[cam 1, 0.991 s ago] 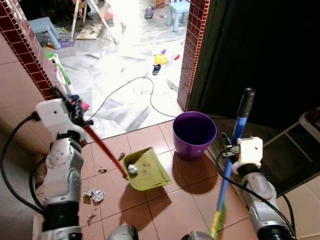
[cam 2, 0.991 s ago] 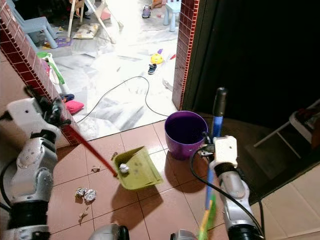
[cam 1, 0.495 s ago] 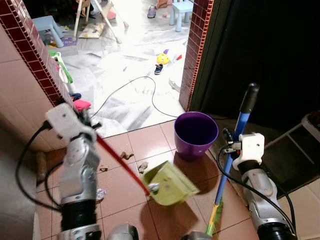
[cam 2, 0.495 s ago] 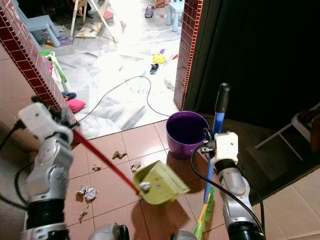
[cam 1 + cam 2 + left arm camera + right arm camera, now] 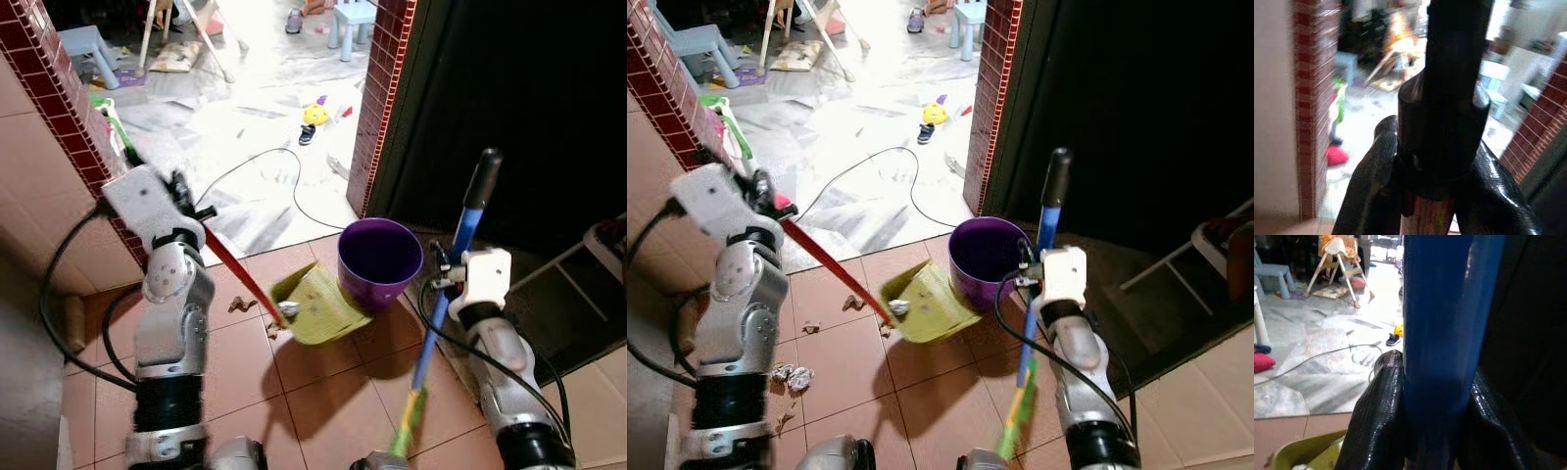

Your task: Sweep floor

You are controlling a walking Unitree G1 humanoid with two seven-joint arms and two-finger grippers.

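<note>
Left claw (image 5: 1435,196) clenched on red handle (image 5: 235,274) of green dustpan (image 5: 315,305), fingers (image 5: 1371,191) wrapped tight both sides. Right claw (image 5: 1425,431) clenched on blue broom shaft (image 5: 446,294), black cap at 12 o'clock, green bristles (image 5: 407,436) blurred at 6 o'clock near floor.

Dustpan lifted & tilted, lip touching or just beside rim of purple bin (image 5: 380,262) at its 9 o'clock; can't tell if lip over opening. White crumpled scrap (image 5: 288,309) sitting in pan near handle joint, i.e. not yet tipped in. Brown bits (image 5: 241,305) on tiles at 9 o'clock of pan; crumpled foil balls (image 5: 792,376) on floor by left arm, unswept.

Risks, judged from here:
- Pan lip short of bin mouth → scrap falls on tiles beside bin, resweep needed
- Pan pushing bin wall → light bin tips or slides toward 3 o'clock
- Tilt too shallow → scrap stuck at handle end; too fast → overshoots
- Broom dangling, bristles swinging → could scatter debris or knock bin
- Black cable (image 5: 245,176) on floor at 12 o'clock, trip/snag hazard if stepping fwd
</note>
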